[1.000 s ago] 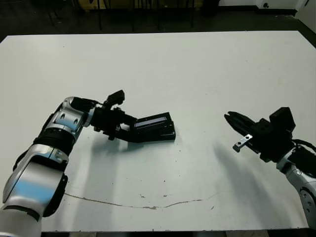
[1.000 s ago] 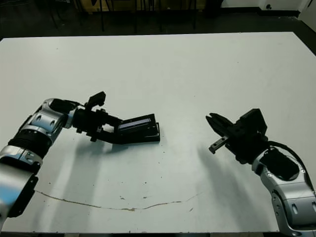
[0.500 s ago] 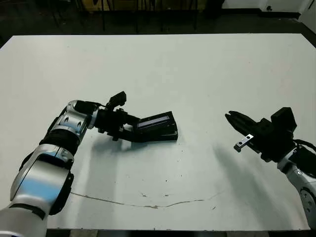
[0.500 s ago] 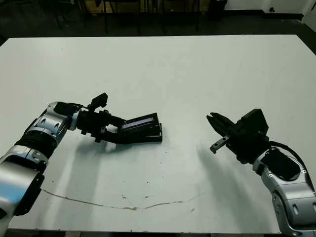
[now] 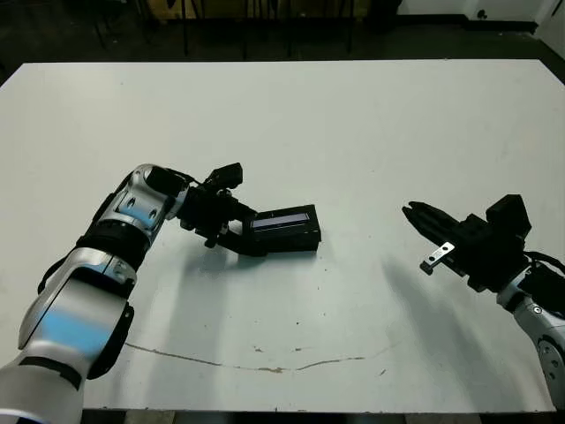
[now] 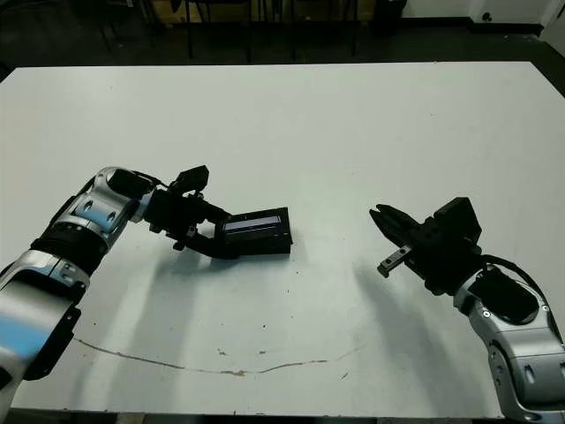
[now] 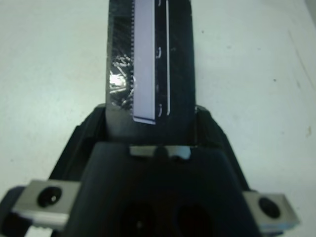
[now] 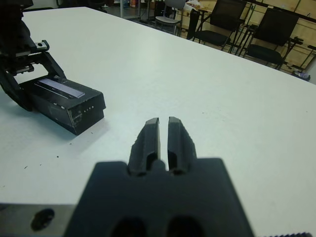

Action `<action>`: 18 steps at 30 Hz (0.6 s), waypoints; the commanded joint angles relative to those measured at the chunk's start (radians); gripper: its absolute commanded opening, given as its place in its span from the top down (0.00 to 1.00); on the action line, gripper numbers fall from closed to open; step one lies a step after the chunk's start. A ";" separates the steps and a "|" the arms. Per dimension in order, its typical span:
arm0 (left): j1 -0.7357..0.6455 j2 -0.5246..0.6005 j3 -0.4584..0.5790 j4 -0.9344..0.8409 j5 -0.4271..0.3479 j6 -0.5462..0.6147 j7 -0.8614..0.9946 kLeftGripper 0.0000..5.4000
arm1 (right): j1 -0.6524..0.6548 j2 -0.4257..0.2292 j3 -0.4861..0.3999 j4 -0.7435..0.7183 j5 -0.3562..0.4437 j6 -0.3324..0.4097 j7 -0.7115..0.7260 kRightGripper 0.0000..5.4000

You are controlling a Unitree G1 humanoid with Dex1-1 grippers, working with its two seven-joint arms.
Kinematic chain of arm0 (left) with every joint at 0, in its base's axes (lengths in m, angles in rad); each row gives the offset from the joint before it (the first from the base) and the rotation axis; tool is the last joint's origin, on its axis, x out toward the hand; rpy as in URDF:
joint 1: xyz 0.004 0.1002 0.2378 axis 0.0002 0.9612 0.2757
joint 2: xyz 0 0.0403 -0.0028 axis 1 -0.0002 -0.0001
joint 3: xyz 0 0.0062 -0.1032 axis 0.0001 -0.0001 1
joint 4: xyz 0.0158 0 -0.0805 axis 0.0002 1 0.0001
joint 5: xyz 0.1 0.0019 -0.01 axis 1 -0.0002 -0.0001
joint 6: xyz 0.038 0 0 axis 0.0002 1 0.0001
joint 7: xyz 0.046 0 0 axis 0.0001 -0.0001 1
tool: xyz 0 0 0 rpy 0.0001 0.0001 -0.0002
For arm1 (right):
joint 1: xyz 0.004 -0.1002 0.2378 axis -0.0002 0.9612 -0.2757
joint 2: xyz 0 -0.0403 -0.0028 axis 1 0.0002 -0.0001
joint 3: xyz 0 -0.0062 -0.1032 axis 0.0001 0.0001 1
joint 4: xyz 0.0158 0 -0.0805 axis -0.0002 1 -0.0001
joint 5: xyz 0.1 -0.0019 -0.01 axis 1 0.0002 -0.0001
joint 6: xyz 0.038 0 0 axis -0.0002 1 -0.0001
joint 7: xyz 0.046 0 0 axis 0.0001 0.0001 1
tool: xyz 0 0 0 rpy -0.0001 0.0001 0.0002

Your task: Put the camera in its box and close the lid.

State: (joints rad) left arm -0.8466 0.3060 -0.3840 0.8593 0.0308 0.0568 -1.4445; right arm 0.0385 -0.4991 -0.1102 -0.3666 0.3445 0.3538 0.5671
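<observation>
— Lid (image 5: 284, 219) sits on the box (image 5: 287, 240) at our ten o'clock; our left gripper (image 5: 248, 234) clamps its end.
— Releasing askew, we could drag it crooked. Our right gripper (image 5: 418, 215) hangs pinched, empty, at three.

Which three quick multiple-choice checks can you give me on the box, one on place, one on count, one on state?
1. Where is the box?
A. at the left gripper
B. by the right gripper
C. at the table's far edge

2. How many grippers touch it?
A. none
B. one
C. two

3. How do the right gripper's fingers stand?
A. spread wide
B. close together, holding nothing
C. clamped on the lid

Answers: 1 A, the box lies against the left gripper; 2 B, the right gripper hangs well apart; 3 B, the right wrist view shows them nearly touching.
</observation>
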 commanded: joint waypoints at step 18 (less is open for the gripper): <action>-0.009 -0.025 -0.088 0.105 0.121 -0.111 0.050 0.49 | 0.010 -0.008 -0.003 -0.001 -0.007 0.016 -0.003 1.00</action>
State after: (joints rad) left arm -0.8945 0.2922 -0.4303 0.9347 0.0845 -0.0533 -1.4224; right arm 0.0389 -0.4994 -0.1109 -0.3677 0.3418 0.3492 0.5691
